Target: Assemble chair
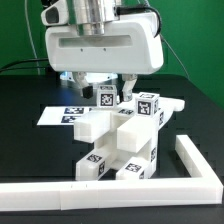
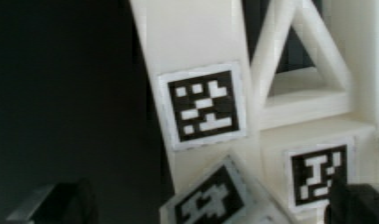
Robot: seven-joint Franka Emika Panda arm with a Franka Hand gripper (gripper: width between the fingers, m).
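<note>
The chair point(image 1: 125, 140) is a white blocky assembly with black-and-white tags, standing mid-table inside the border rail. In the exterior view my gripper point(image 1: 105, 90) hangs just above the chair's back, its dark fingers either side of a cube-topped post point(image 1: 106, 97). In the wrist view the chair's tagged parts fill the middle and right of the frame. A tagged cube point(image 2: 218, 198) lies between my fingertips point(image 2: 53, 205), with a gap on each side. My gripper point(image 2: 204, 208) is open and holds nothing.
The marker board point(image 1: 58, 114) lies flat behind the chair on the exterior view's left. The long white L-shaped border rail point(image 1: 192, 165) runs along the front and the exterior view's right, close to the chair. The table is black.
</note>
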